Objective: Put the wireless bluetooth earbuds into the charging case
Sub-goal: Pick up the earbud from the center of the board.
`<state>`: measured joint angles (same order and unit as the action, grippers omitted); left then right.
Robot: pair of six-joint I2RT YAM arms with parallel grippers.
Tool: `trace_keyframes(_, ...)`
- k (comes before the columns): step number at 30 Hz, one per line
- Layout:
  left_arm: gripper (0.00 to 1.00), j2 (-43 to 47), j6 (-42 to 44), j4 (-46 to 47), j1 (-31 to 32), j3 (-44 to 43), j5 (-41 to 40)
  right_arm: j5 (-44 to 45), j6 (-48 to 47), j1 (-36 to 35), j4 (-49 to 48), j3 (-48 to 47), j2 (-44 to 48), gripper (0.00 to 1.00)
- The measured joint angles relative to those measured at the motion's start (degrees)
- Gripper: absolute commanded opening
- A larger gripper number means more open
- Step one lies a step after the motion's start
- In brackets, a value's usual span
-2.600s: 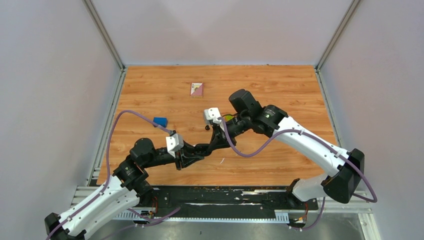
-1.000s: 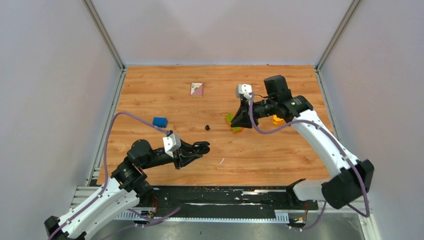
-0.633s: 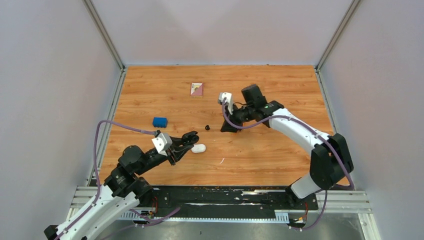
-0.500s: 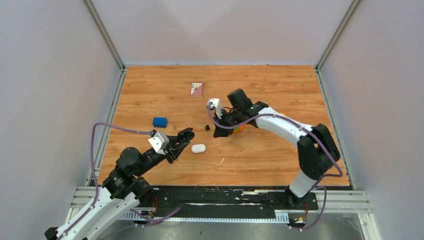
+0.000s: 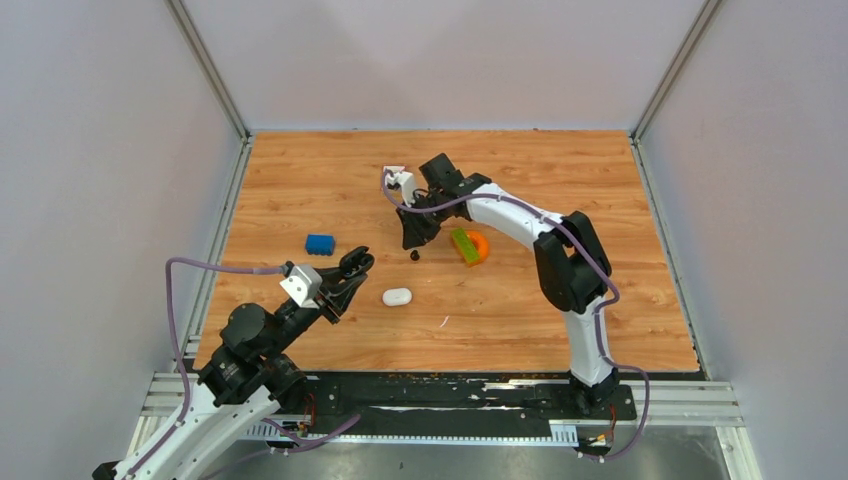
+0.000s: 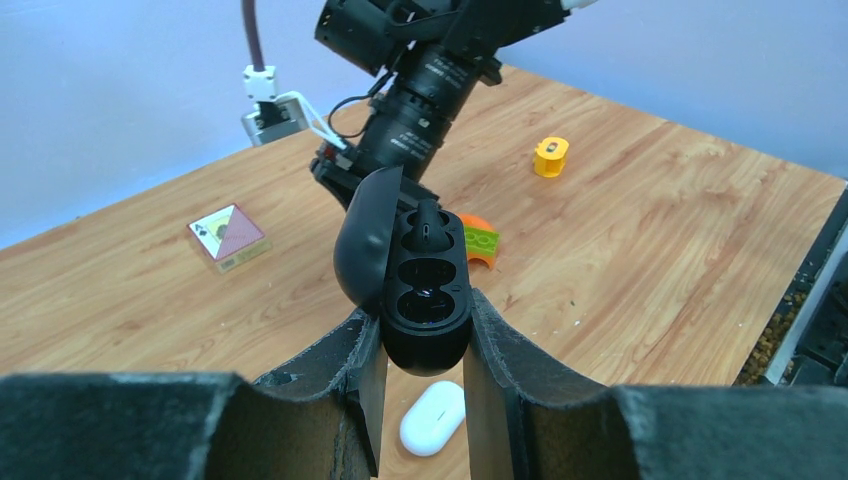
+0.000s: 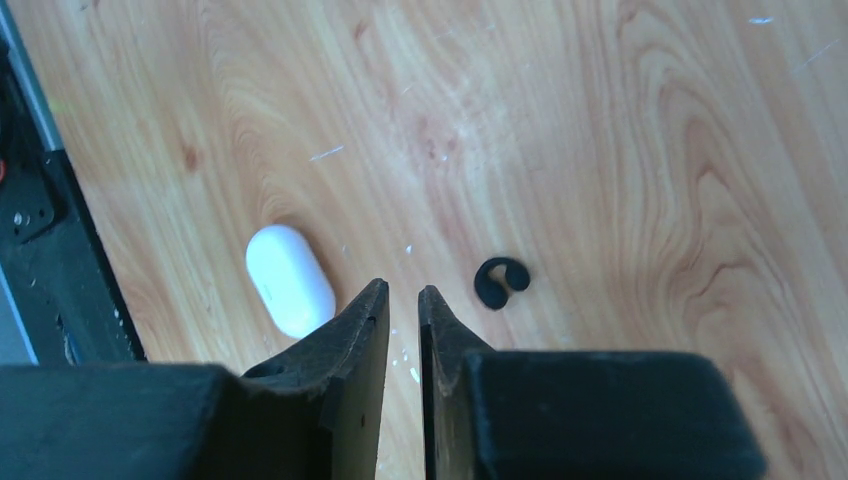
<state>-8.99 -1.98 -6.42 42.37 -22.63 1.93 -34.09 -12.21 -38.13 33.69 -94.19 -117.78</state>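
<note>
My left gripper [image 5: 354, 264] [image 6: 421, 306] is shut on an open black charging case [image 6: 426, 300], held above the table with its lid tipped left. A black bud [image 6: 429, 222] sits in the case's far slot; the near slot looks empty. A loose black earbud [image 5: 415, 256] [image 7: 501, 281] lies on the wood. My right gripper [image 5: 410, 238] [image 7: 403, 293] hovers just beside it with its jaws almost together and nothing between them. A closed white case [image 5: 397, 296] [image 7: 290, 278] [image 6: 433, 417] lies near. No white buds show.
An orange-and-green toy [image 5: 468, 246] [image 6: 479, 240] lies right of the earbud. A blue block [image 5: 320, 243] is at the left. A playing-card box [image 6: 228, 235] and a small yellow piece [image 6: 550, 157] lie farther back. The right arm [image 5: 520, 215] stretches across the middle.
My right gripper has swung left from the toy to the loose black earbud. My left arm has drawn back to the left with the black case, uncovering the white case.
</note>
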Motion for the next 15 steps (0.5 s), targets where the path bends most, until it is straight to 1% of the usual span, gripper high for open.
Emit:
trace_keyframes(2,0.00,0.02,0.00,-0.07,0.00,0.00,-0.35,0.85,0.74,-0.22,1.25,-3.43,-2.62,0.20)
trace_keyframes(4,0.00,0.02,0.02,-0.13,0.00,0.00,-0.59,2.08,1.66,-0.48,2.16,-4.92,-4.31,0.22)
trace_keyframes(10,0.00,0.04,0.28,-0.20,-0.02,0.00,-0.72,6.12,4.59,-1.27,4.09,-4.72,-5.60,0.25)
trace_keyframes(15,0.00,0.04,0.44,-0.20,-0.02,0.00,-0.70,7.63,5.92,-1.55,4.04,-4.72,-5.66,0.25)
